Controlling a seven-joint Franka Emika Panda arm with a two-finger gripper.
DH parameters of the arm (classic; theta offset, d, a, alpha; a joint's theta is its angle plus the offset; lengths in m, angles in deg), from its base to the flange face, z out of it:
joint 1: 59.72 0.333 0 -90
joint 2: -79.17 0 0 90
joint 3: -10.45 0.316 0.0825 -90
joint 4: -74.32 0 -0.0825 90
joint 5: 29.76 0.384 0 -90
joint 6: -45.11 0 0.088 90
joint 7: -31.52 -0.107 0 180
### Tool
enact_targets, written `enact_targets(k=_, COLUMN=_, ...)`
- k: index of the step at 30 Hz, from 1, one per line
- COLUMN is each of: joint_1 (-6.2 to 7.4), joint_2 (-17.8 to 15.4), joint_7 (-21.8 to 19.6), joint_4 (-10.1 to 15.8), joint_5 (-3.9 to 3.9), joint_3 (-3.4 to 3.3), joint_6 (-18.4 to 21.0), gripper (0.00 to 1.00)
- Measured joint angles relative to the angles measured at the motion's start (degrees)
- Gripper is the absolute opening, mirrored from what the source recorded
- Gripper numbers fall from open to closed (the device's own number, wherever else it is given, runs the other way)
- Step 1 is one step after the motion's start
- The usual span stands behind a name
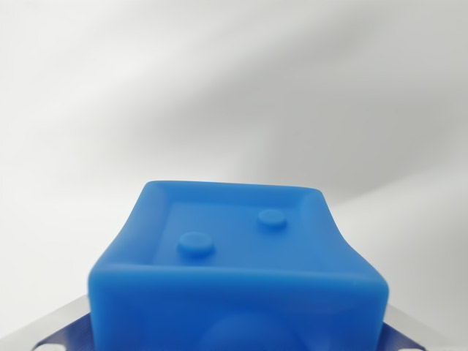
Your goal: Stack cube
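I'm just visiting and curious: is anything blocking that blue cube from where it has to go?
Nothing visible blocks it. The blue cube fills the lower part of the wrist view, with only plain white surface beyond it. No second cube appears here, so its destination cannot be seen.

The cube [238, 270] is being seen as smooth blue plastic with a soft, satin sheen; its recessed face and two round studs are being lit evenly. Brushed grey metal is showing on the hand [238, 340] at both lower corners. The white surface [219, 88] is looking matt.
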State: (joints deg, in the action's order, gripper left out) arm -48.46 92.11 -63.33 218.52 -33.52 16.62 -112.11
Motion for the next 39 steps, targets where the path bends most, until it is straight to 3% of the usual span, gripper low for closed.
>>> enact_targets(k=18, joint_1=-3.81, joint_2=-1.6, joint_7=4.9, joint_4=0.1, joint_5=0.68, joint_3=-0.09, joint_6=1.6, gripper=0.00)
enact_targets(k=39, joint_1=-7.96, joint_2=-3.1, joint_7=10.7, joint_4=-0.4, joint_5=1.40, joint_3=-0.64, joint_6=3.5, gripper=0.00)
